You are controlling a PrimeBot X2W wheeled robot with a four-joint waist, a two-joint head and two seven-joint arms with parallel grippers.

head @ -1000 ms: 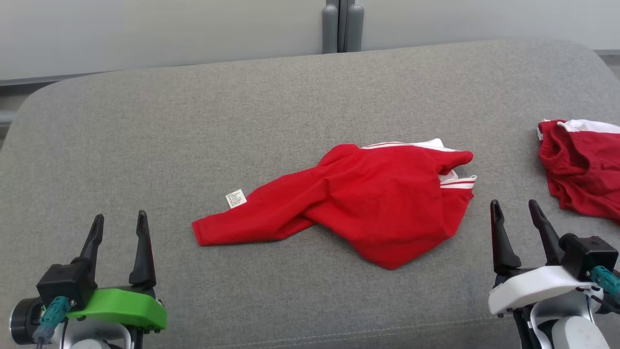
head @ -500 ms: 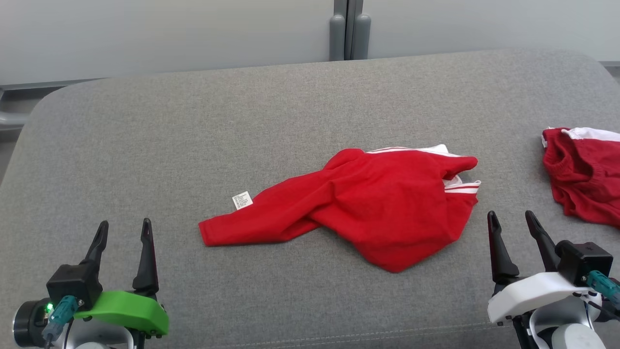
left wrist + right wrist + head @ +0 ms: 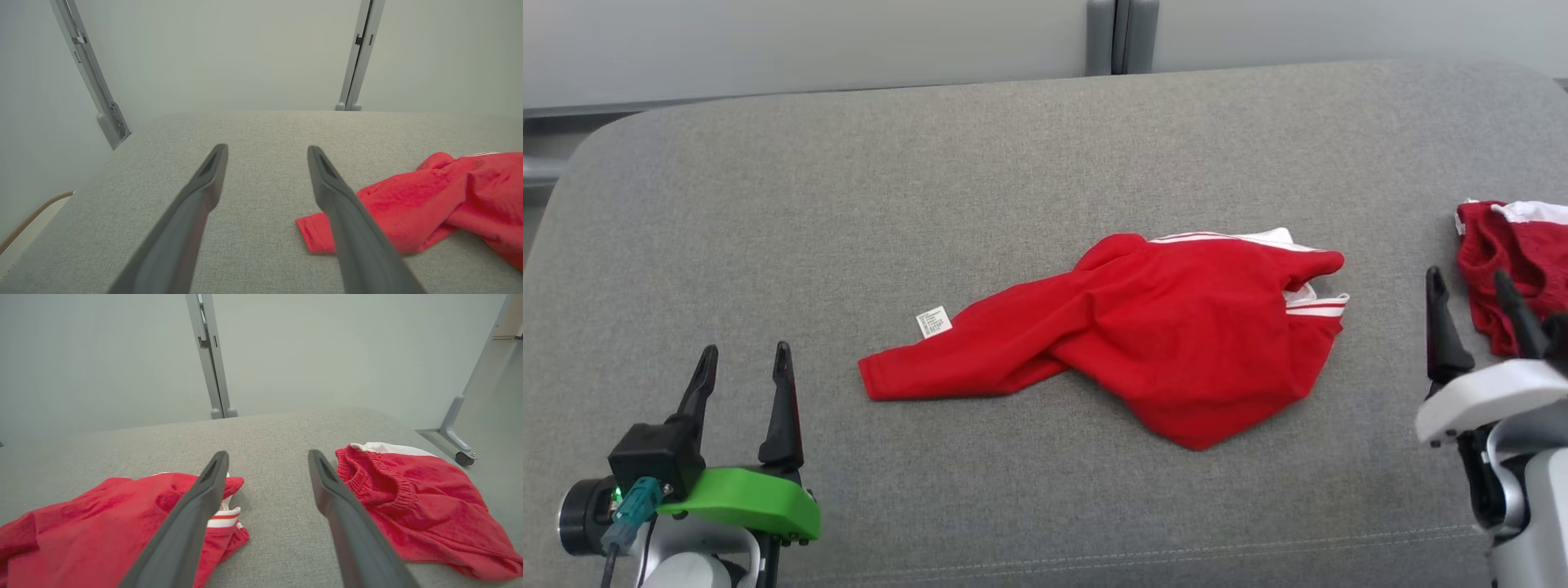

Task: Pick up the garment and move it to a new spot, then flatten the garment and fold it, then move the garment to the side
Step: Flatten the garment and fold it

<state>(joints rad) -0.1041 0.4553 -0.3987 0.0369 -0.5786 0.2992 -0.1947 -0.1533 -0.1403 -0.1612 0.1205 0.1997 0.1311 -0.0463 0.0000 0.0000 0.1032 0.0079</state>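
Note:
The garment [image 3: 1176,327], a crumpled red top with white stripes and a small white label, lies in the middle of the grey cushion [image 3: 1013,180]. My left gripper [image 3: 746,351] stands open at the lower left, short of the garment's sleeve end; in the left wrist view that sleeve [image 3: 429,196] lies just right of my open left gripper [image 3: 267,149]. My right gripper [image 3: 1466,278] is open at the right, past the garment's striped end. In the right wrist view my right gripper [image 3: 268,455] points at bare cushion beside the garment [image 3: 102,518]. Nothing is held.
A second red piece with an elastic waistband and white trim [image 3: 1511,269] lies at the cushion's right edge, just right of my right gripper [image 3: 416,498]. A pale wall with a grey post [image 3: 1123,33] stands behind the cushion. Bare cushion spreads left and behind the garment.
My right gripper has moved forward and to the right, up beside the second red piece. The head camera has shifted slightly. The garment lies as before, and both grippers stay open.

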